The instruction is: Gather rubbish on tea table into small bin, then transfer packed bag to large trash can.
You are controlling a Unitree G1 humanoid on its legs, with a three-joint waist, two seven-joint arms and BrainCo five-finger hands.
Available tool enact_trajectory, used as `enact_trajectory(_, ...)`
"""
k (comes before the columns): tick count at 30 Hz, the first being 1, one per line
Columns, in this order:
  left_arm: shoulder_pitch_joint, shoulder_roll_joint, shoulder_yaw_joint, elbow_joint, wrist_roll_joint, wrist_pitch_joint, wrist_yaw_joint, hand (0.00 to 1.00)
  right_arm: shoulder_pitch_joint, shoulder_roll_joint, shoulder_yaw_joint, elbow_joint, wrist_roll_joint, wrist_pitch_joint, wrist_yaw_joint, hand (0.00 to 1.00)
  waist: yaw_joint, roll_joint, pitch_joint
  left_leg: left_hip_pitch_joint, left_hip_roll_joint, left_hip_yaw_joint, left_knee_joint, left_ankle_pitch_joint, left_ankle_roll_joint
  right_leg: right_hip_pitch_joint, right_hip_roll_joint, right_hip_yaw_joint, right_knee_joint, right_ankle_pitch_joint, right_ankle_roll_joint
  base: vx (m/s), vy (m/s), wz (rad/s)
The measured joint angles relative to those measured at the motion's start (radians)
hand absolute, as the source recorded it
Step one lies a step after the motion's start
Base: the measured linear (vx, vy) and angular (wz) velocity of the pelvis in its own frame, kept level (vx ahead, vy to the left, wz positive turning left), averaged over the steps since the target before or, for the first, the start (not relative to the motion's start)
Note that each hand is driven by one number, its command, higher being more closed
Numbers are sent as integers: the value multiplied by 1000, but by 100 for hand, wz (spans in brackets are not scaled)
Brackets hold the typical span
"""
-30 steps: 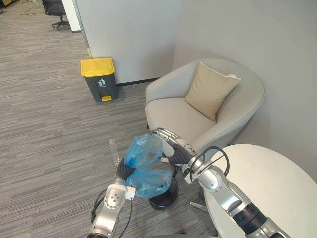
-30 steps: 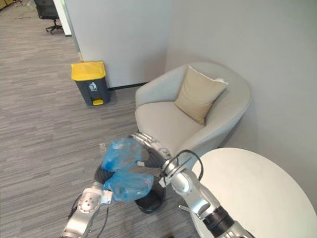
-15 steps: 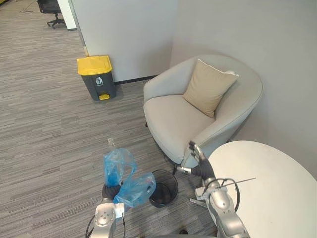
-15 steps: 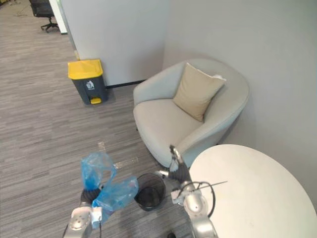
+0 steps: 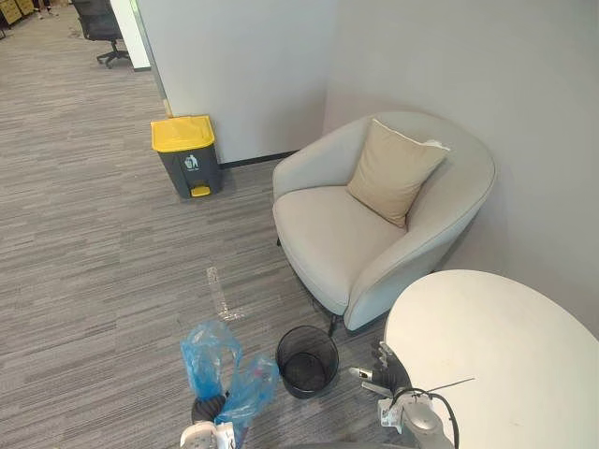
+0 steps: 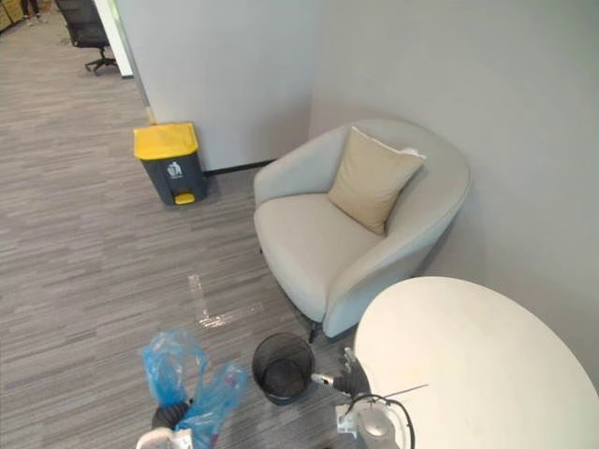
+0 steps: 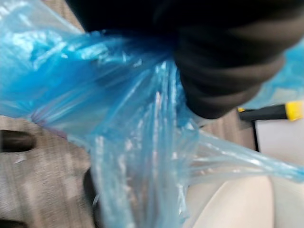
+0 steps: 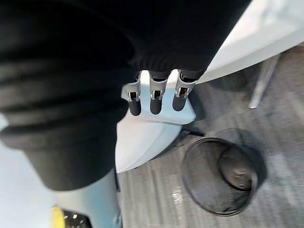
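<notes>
Right hand [image 8: 156, 97] has let go, fingers straight; left hand [image 5: 208, 411] grasps the blue bag [image 5: 211, 360] beside the bin [image 5: 324, 348].

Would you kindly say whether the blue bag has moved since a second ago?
Yes: from over the black bin, the blue bag has shifted clear, to the robot's left.

In the head views the right hand [image 5: 384, 371], at five o'clock, is clad over its back and wrist in a black ribbed cover [image 8: 71, 76], and silver fingers [image 8: 155, 95] with dark rounded tips are set in a row beyond it. The left hand [image 5: 209, 410], at seven o'clock, is clad in the same black ribbed material, with a pale silver-grey round wrist housing [image 5: 199, 436] attached behind it. A like silver-grey housing is fitted behind the right wrist.
</notes>
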Motion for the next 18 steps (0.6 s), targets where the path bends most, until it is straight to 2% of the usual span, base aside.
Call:
enact_trajectory(5, -6, -1, 5, 57, 0, 5, 0, 100, -4, 17, -24, 74, 0, 9, -15, 0, 1, 3, -2, 14, 8, 6, -10, 4, -5, 0, 9, 7, -3, 1, -1, 15, -27, -6)
enact_trajectory(11, -33, -7, 30, 109, 0, 6, -1, 100, -52, 25, -21, 107, -7, 14, -21, 0, 12, 3, 15, 29, 19, 88, 2, -4, -12, -27, 26, 90, 11, 19, -5, -60, -9, -40)
enact_trajectory(15, -65, 1, 40, 109, -1, 6, 2, 100, -102, 30, -9, 106, -19, 14, -41, 0, 18, -5, 57, -63, 42, 154, 138, -49, 1, -125, 32, 137, 101, 20, -4, -154, -21, -40)
enact_trajectory(16, -68, -1, 46, 100, -3, 5, 3, 100, -110, 30, -6, 105, -20, 16, -48, 0, 21, -3, 62, -100, 59, 175, 159, -51, 8, -160, 31, 128, 148, 2, -5, -211, -30, -26)
enact_trajectory(17, -73, -8, 64, 97, -4, 5, 3, 100, -119, 31, 0, 104, -21, 21, -51, 0, 25, -1, 77, -104, 70, 189, 170, -52, 10, -205, 21, 79, 301, -64, -33, -183, -32, -16)
enact_trajectory(18, -76, -9, 69, 94, -5, 6, 4, 100, -117, 37, 6, 103, -24, 21, -56, 0, 26, 3, 80, -109, 77, 187, 181, -53, 9, -231, 6, 48, 468, -138, -32, -102, -48, -6)
